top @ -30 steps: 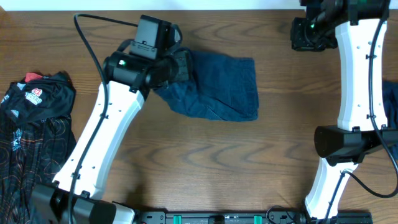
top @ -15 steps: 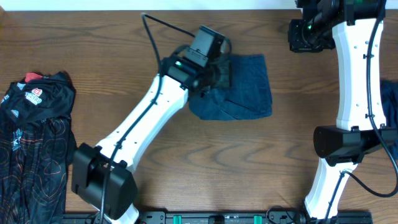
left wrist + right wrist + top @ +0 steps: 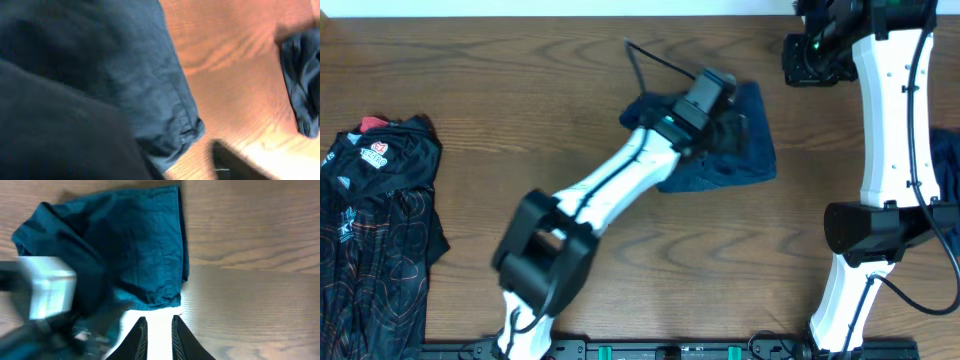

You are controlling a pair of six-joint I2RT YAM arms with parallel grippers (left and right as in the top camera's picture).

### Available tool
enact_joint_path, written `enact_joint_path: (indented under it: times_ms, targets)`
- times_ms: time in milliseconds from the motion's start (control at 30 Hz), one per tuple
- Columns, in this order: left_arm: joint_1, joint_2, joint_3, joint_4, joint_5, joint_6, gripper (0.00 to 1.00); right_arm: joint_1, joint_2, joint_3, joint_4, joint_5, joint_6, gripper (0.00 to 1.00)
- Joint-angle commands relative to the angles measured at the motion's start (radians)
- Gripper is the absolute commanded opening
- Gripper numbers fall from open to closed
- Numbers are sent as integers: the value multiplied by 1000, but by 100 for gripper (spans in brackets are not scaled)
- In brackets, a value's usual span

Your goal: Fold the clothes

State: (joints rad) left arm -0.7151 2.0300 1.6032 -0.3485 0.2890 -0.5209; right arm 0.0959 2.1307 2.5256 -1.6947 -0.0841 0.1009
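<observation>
Left end effector (image 3: 728, 128), grip indiscernible, on blue garment (image 3: 757, 152) near table's (image 3: 520, 120) far edge; dragging could bunch it. Right end effector (image 3: 158, 321) narrowly parted, empty.

The black garment (image 3: 370, 230) runs off the overhead view's left edge.

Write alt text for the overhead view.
The left arm stretches across a wooden table, the left gripper on a crumpled blue garment near the far edge. A black patterned garment lies at the left edge; the right arm stands at right.
</observation>
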Motion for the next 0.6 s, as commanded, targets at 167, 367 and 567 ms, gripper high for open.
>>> enact_joint_path:
  times_ms: [167, 367, 567]
  targets:
    - [-18, 26, 13, 42, 50, 50, 98, 16, -3, -49, -3, 32, -12, 15]
    - [19, 25, 40, 37, 47, 76, 98, 16, -3, -49, 0, 32, -12, 15]
    - [57, 25, 154, 48, -76, 170, 98, 15, -3, -49, 3, 32, -11, 15]
